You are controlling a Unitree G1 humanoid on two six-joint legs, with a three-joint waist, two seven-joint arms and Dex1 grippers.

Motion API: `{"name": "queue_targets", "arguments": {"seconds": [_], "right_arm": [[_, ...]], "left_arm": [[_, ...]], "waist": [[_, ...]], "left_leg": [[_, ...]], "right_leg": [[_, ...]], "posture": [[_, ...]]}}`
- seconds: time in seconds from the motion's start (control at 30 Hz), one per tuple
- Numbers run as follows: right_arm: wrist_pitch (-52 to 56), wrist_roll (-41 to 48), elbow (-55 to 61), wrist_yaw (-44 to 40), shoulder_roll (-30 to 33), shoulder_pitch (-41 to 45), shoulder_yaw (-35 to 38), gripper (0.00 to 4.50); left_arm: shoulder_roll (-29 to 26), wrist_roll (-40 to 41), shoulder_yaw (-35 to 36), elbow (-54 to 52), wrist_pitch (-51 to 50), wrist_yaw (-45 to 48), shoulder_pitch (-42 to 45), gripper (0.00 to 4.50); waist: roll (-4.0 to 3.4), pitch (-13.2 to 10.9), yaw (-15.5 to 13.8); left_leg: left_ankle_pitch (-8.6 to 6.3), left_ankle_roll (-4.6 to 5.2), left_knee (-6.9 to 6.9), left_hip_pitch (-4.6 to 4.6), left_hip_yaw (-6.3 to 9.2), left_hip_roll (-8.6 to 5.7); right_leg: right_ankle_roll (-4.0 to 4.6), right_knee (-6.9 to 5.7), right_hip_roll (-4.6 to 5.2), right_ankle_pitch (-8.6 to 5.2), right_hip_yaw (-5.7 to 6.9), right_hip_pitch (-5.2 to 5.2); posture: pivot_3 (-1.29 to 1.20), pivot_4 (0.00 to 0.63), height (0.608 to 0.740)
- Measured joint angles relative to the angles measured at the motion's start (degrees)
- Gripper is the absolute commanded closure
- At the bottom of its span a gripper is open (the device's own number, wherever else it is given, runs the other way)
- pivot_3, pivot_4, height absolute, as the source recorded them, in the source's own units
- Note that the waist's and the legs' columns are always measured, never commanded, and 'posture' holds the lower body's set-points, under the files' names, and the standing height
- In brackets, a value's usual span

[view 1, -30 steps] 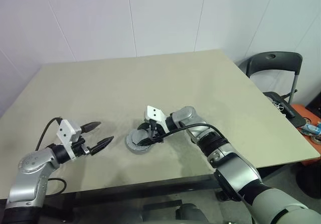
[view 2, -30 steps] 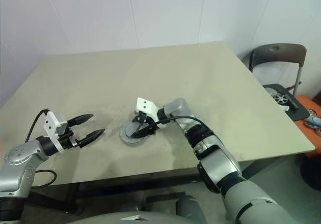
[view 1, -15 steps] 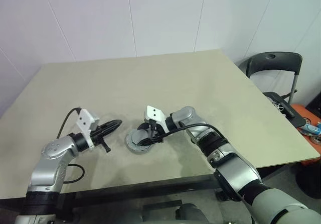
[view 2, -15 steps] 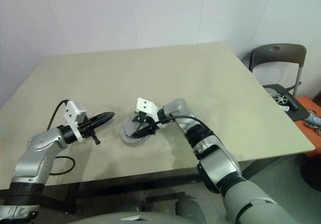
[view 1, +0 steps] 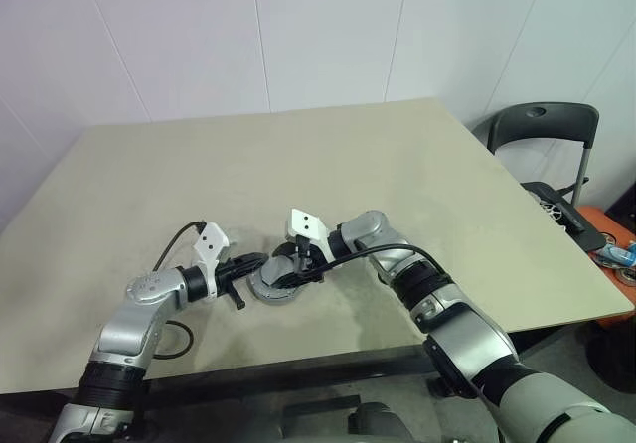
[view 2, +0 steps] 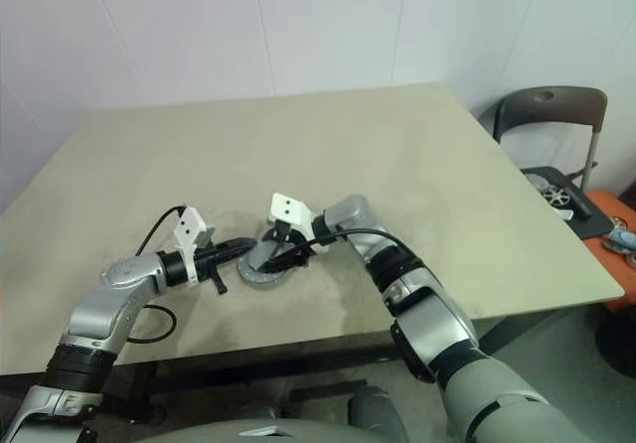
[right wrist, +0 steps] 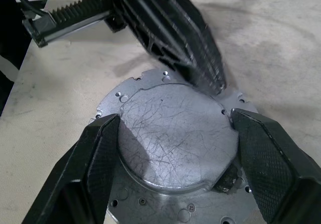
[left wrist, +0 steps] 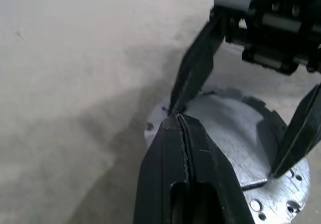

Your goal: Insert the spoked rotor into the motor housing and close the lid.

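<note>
Left gripper pinched shut, empty, tips at far-left edge of lid. Lid seated flat atop motor housing, near front-centre of beige table. Right gripper spread wide, fingers straddling lid rim on both sides. Black chair off far right.

- Silver-grey arm shells with black joint bands on both arms
- White angular camera block on each wrist
- left gripper: two tapered black fingers, toothed rack behind
- right gripper: black fingers with knurled pads
- Black cable looping beside each forearm
</note>
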State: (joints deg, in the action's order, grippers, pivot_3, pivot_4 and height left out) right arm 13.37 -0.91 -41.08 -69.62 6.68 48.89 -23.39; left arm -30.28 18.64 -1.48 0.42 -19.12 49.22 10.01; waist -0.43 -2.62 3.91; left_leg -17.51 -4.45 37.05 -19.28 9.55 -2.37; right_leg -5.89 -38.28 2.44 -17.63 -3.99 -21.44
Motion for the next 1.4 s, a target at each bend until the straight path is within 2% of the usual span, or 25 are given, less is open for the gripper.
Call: {"name": "queue_targets", "arguments": {"seconds": [0.53, 0.8, 0.93, 1.23, 1.4], "right_arm": [[0.1, 0.0, 0.0, 0.1, 0.0, 0.0, 0.1, 1.34], [0.9, 0.1, 0.1, 0.0, 0.0, 0.0, 0.2, 1.34], [2.5, 0.1, 1.1, -0.5, 0.3, 0.0, 0.4, 0.02], [7.9, 1.8, 5.4, -1.6, 2.3, -0.1, 1.9, 0.02], [14.7, 6.4, 10.0, -0.4, 3.7, 0.0, 7.3, 0.02]], "left_arm": [[-3.3, -4.2, -2.2, -1.3, -0.6, 0.5, 0.1, 4.50], [-3.2, -4.7, -2.3, -0.9, 0.0, 1.1, 0.2, 4.50], [-3.1, -4.7, -2.3, -0.5, 1.1, 1.5, 0.0, 4.50], [-2.7, -5.0, -2.3, 0.1, 3.4, 1.8, -0.6, 4.50], [-2.4, -4.9, -2.4, 0.2, 3.8, 2.5, -0.8, 4.50]], "waist": [[-0.02, 0.0, 0.0], [-0.04, 0.0, -0.1], [-0.06, 0.0, -0.1], [-0.08, 0.0, -0.3], [-0.08, 0.0, -0.7]], "left_leg": [[0.00, 0.00, 0.00, 0.01, 0.00, 0.00], [0.00, 0.00, -0.01, 0.03, 0.01, 0.00], [0.00, 0.00, -0.03, 0.02, 0.02, -0.01], [0.00, 0.00, -0.08, -0.08, 0.03, -0.01], [-0.01, 0.01, -0.13, -0.12, 0.03, -0.02]], "right_leg": [[0.00, 0.01, 0.00, 0.00, 0.01, 0.02], [-0.01, 0.03, 0.01, -0.01, 0.01, 0.04], [-0.01, 0.09, 0.02, -0.01, 0.02, 0.03], [-0.01, 0.16, 0.05, -0.01, 0.03, -0.03], [-0.01, 0.22, 0.07, -0.01, 0.03, -0.06]], "posture": [[0.00, 0.000, 0.740], [0.00, 0.000, 0.740], [0.00, 0.000, 0.740], [0.00, 0.000, 0.740], [0.00, 0.000, 0.740]]}}
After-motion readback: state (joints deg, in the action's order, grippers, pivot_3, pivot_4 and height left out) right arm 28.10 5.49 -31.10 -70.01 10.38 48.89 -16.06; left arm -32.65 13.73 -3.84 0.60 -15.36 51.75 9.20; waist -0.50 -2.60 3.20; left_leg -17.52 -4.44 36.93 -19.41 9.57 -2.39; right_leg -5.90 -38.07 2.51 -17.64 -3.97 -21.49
